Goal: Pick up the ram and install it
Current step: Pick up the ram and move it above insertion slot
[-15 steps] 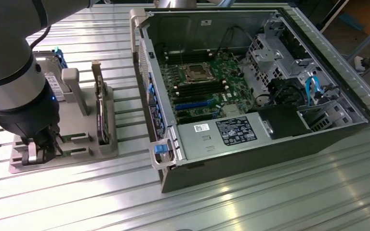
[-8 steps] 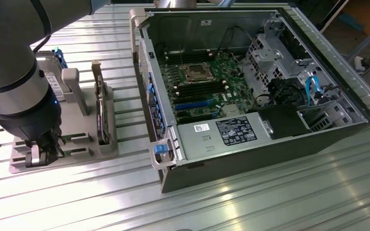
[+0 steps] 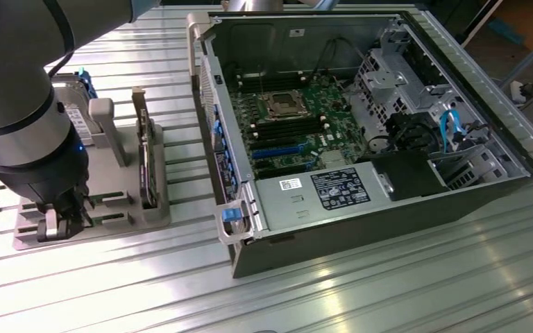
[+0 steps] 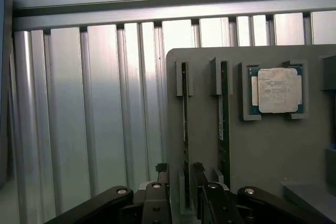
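Ram (image 4: pixel 185 129) stands on its thin edge in a slot of the grey tray (image 4: pixel 273 150). In the wrist view you see it as a thin dark line, so its chips are hard to make out. Your gripper (image 4: pixel 182 200) is open, with one finger on each side of this ram at its near end. You cannot tell whether the fingers touch it, and that end of the ram is hidden between them. A second ram (image 4: pixel 224 124) stands just beside it in the next slot, apart from the gripper. A square silver chip (image 4: pixel 279 90) lies flat in its own pocket on the same tray. One side of the tray is cut off by the picture's edge.

In the exterior view the big arm (image 3: pixel 26 104) stands in front of the tray's near end and hides part of it. A dark card (image 3: pixel 144 159) stands upright on the tray. The open computer case (image 3: pixel 387 222) sits to the exterior view's right, well apart from the gripper.
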Robot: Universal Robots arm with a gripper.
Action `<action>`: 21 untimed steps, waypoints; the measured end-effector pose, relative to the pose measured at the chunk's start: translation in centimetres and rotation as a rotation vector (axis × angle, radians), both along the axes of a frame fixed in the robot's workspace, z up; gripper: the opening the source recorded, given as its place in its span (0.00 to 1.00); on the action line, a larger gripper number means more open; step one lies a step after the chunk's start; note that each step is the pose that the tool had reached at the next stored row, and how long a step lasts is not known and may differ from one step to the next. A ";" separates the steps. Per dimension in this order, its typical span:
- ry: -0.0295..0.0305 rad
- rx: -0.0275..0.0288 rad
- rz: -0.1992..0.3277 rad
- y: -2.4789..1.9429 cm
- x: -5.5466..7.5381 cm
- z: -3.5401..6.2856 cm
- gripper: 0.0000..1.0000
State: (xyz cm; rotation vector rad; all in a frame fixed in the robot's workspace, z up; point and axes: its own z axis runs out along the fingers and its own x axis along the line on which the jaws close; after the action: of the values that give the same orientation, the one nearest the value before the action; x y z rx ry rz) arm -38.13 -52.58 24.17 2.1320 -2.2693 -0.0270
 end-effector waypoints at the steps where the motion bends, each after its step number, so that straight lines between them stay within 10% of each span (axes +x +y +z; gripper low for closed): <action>1: 0.0002 -0.0002 0.000 0.09 0.0 -0.01 0.30; 21: 0.0006 -0.0010 0.000 0.54 0.0 -1.78 0.30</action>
State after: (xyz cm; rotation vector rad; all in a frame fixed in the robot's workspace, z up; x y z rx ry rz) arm -38.12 -52.04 22.39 2.1315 -2.2683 -0.0264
